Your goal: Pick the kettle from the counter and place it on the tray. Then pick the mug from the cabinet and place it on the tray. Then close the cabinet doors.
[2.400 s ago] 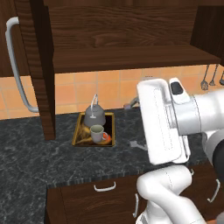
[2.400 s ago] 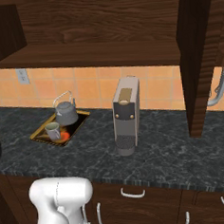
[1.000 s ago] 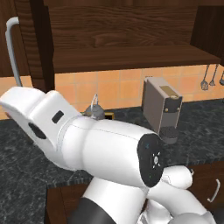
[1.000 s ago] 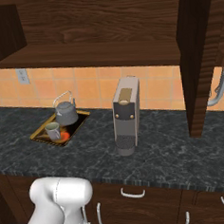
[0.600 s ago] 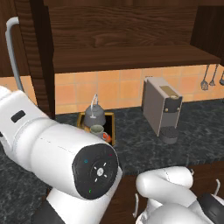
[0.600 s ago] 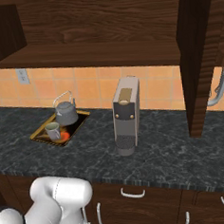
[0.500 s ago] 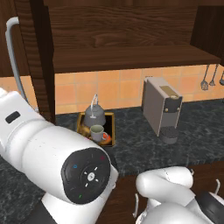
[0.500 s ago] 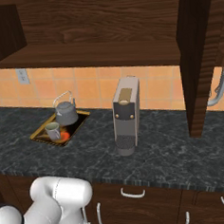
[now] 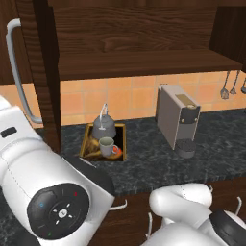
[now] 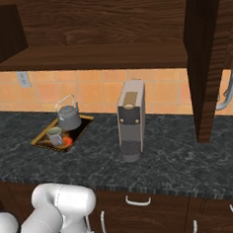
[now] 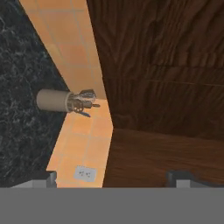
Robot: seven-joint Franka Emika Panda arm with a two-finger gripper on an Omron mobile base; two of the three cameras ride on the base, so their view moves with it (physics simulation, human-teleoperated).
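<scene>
- Two of the three jobs look done: the kettle [image 9: 104, 127] and the mug [image 9: 106, 145] both stand on the tray [image 9: 87, 142], mug just in front of the kettle, tray on the dark desk [image 9: 144, 158] by the tiled wall.
- What remains, I judge, is the cabinet doors; both stand swung out. The left door [image 9: 45, 72] juts forward at the left of the cabinet [image 9: 139, 43], its bar handle [image 9: 17, 72] on the outer face; the right door [image 10: 205, 57] juts out likewise in the right base view, its handle [image 10: 229, 92] beyond it.
- The hand [image 11: 111, 179] is rolled, looking along dark wood panels [image 11: 166, 87] that I take to be the fronts of the fixed wall cabinets by the corner, with the tiled wall, a wall socket [image 11: 85, 173] and a utensil jar [image 11: 54, 100] to one side.
- Its fingertips [image 11: 43, 178] sit wide apart with nothing between them.
- The left door is the nearer one; its long axis runs upright, and it must swing toward the shelf.
- Open room lies in front of the shelf; the tray and the coffee machine [image 9: 178, 120] sit below the door's lower edge, so the swing should pass over them.
</scene>
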